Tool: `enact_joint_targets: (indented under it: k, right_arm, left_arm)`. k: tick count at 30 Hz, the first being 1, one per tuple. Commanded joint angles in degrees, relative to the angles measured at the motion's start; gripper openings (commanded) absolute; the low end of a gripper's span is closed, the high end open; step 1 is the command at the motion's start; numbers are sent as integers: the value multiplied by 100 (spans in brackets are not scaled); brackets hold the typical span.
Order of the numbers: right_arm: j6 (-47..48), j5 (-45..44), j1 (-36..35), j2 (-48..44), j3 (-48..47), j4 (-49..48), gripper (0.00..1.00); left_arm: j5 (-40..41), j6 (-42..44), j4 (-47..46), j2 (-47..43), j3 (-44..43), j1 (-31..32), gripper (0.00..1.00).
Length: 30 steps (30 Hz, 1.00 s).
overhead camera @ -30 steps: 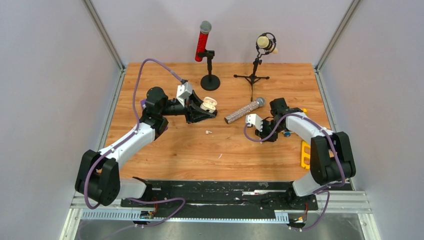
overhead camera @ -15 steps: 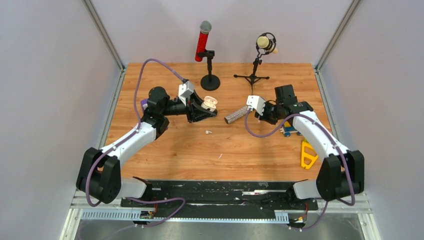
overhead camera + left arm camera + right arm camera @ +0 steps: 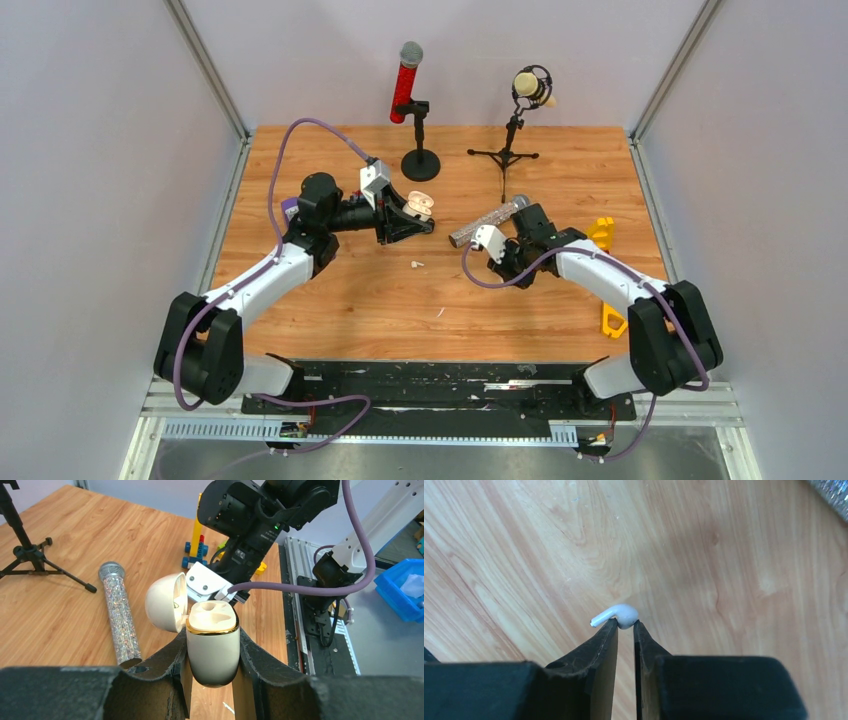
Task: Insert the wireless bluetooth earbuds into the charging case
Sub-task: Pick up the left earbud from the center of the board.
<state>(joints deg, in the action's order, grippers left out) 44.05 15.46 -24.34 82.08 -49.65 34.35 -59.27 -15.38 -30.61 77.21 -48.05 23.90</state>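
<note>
I see the cream, glossy plastic, pebble-shaped charging case (image 3: 212, 655) with its gold rim held upright, clamped between the left gripper's (image 3: 212, 642) fingers above the wooden table (image 3: 330, 320), a little toward its far edge. Its lid is hinged open and leans off to one side, and the moulded sockets show in the top. One tiny white plastic earbud (image 3: 620, 614) with a short stem sits pinched at the right gripper's (image 3: 625, 626) fingertips, over the wood. A second white bud (image 3: 416, 264) lies loose near the table's middle.
</note>
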Motion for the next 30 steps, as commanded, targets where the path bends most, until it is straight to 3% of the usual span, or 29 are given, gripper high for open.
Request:
enact_joint_targets:
  k: [1,16,21,27,30]
  right_arm:
    - [-1294,-387,-108,-5,-23,-126,7]
    - [-1455,-840,-328,489,440,-364,14]
    - [-1059,-359,-414,44,346,162,31]
    - [202,164,-141,-863,383,-27,55]
    - [303,829,263,-773,203,-66,57]
  left_arm:
    - [80,152,-23,-48,-178,1,1]
    - [130,268,92,-101,-188,1,1]
    - [126,295,152,-114,-215,1,1]
    - [101,432,369,-102,-309,1,1]
    - [95,466,443,-113,-334,1,1]
